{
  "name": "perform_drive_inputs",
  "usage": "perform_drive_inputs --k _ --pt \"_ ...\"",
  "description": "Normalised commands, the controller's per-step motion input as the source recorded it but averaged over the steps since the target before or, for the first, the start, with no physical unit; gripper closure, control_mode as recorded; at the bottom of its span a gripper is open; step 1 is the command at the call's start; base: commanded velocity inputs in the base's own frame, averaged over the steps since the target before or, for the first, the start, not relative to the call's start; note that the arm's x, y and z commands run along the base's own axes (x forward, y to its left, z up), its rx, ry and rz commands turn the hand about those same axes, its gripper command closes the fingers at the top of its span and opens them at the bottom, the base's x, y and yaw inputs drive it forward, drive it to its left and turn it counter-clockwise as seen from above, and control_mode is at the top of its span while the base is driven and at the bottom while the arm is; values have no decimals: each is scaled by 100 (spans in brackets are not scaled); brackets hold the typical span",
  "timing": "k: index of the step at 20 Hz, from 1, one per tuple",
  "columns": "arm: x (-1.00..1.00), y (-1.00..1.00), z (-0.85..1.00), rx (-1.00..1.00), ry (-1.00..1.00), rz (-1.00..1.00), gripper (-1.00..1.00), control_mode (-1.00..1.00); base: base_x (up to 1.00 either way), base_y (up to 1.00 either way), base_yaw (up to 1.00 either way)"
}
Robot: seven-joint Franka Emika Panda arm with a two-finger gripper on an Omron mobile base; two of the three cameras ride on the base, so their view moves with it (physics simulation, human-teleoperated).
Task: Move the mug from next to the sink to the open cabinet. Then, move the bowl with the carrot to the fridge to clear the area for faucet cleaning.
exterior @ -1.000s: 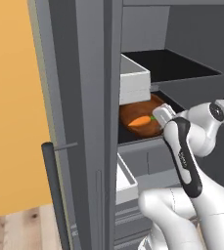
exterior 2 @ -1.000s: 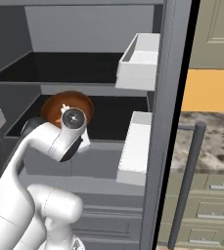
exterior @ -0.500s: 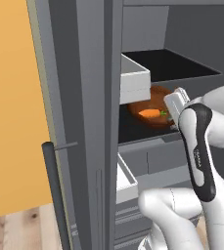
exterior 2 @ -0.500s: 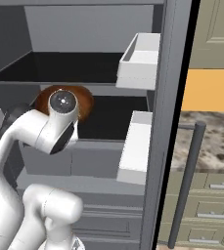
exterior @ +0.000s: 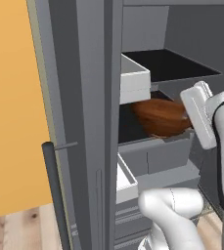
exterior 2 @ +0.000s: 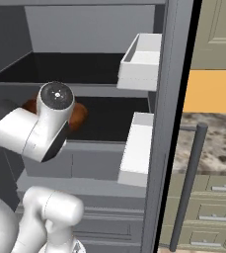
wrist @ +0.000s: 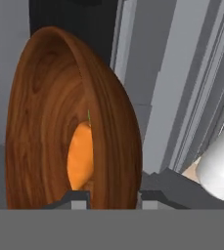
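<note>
At the left the fridge (exterior: 79, 122) door stands wide so its shelves are reachable. On the middle shelf sits my bowl (exterior: 162, 116), reddish-brown and wood-grained, the orange carrot (wrist: 80, 156) inside. My gripper (wrist: 108, 199) straddles its rim at the right; I cannot tell whether the fingers pinch it or hang loose.

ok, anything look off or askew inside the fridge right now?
Yes, the bowl is tilted. The bowl sits on the fridge shelf, and the carrot lies inside it, nothing spilled. The hand straddles the bowl's rim; the tilt in the hand view is the bowl's own.
</note>
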Motion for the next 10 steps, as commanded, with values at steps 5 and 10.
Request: perform_drive_inputs --k 5,10 --pt "84 15 -86 -6 -6 1 100 -100 0 0 0" --pt "91 35 -69 0 -16 0 100 -100 0 0 0"
